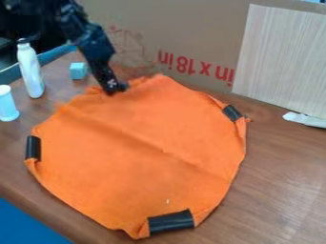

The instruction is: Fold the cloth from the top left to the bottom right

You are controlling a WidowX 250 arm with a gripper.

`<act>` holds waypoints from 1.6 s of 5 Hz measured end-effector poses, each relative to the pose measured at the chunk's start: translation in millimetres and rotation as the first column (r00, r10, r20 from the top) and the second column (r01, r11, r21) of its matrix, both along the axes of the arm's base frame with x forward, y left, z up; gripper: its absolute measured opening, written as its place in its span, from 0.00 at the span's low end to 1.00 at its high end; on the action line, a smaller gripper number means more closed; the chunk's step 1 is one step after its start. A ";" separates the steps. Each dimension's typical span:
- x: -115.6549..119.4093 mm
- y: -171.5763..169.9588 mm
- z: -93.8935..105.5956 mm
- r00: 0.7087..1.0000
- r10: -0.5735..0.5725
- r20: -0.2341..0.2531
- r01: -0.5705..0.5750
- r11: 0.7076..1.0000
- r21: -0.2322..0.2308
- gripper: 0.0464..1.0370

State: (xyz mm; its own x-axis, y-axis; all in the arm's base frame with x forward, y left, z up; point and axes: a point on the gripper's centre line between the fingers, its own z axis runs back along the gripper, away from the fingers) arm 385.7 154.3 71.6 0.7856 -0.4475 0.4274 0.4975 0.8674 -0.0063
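The black pincer is at the broad orange cloth's upper-left edge; I cannot tell its opening or hold.

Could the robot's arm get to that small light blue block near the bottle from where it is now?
Probably yes: the light blue block sits on the table just beside the arm, and nothing appears to stand between them. The white bottle is on the block's far side.
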 end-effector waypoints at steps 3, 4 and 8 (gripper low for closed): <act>-87.3 -44.6 37.7 0.964 -0.159 0.211 0.156 0.987 0.028 0.02; -115.4 -63.2 22.9 0.950 -0.210 0.233 0.195 0.977 0.087 0.02; -176.3 -107.0 29.2 0.912 -0.299 0.281 0.277 0.954 0.116 0.02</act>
